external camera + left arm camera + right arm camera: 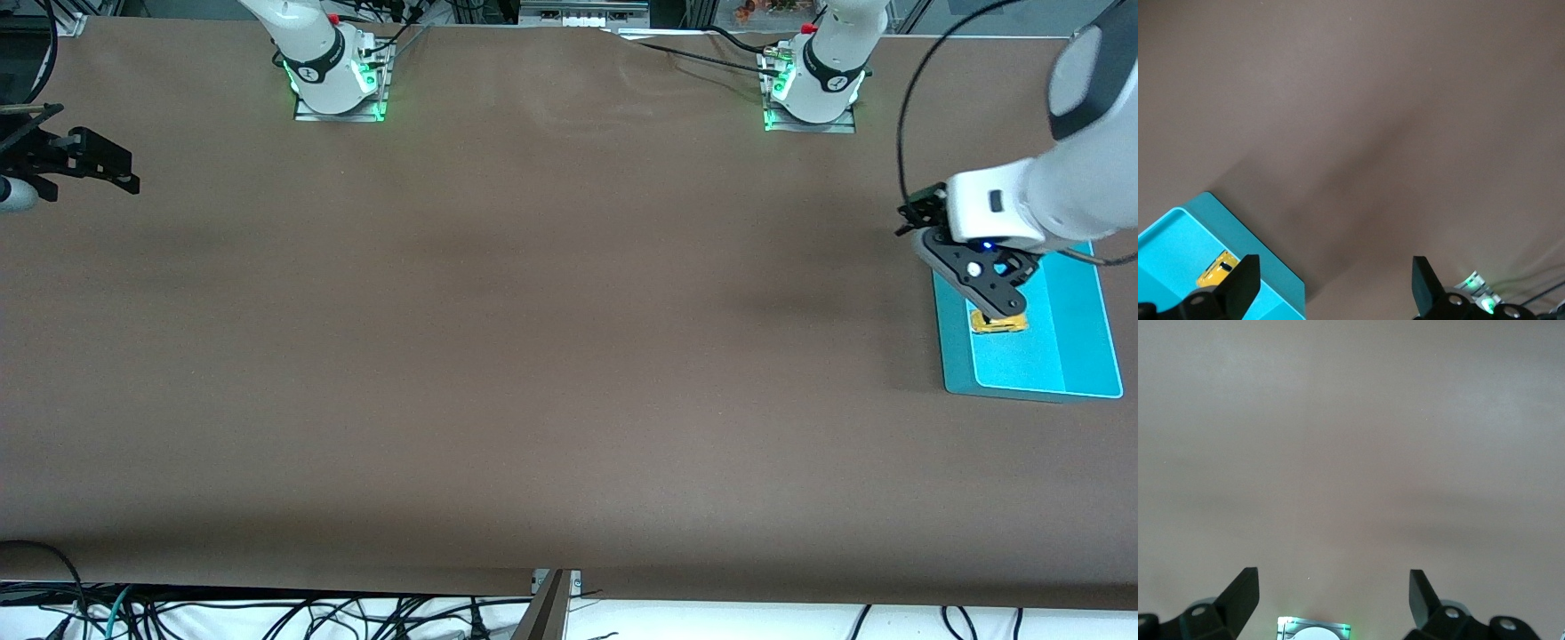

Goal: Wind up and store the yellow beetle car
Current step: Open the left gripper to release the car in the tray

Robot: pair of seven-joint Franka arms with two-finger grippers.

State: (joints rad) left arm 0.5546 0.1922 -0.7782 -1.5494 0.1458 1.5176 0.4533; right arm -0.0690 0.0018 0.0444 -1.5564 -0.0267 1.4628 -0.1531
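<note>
The yellow beetle car (pixel 999 325) lies in a teal tray (pixel 1080 311) at the left arm's end of the table. My left gripper (pixel 1002 309) hangs high over the car and the tray's inner edge. In the left wrist view the left gripper (pixel 1335 270) is open and empty. The car (pixel 1218 269) lies in the tray (pixel 1178 233) beside one finger (pixel 1241 277). My right gripper (pixel 107 169) waits at the right arm's end of the table. It is open and empty in the right wrist view (pixel 1333 583) over bare brown table.
The two arm bases (pixel 338 84) (pixel 813 93) stand along the table's edge farthest from the front camera. Cables hang below the nearest edge (pixel 267 613). The brown table top (pixel 533 338) stretches between the two grippers.
</note>
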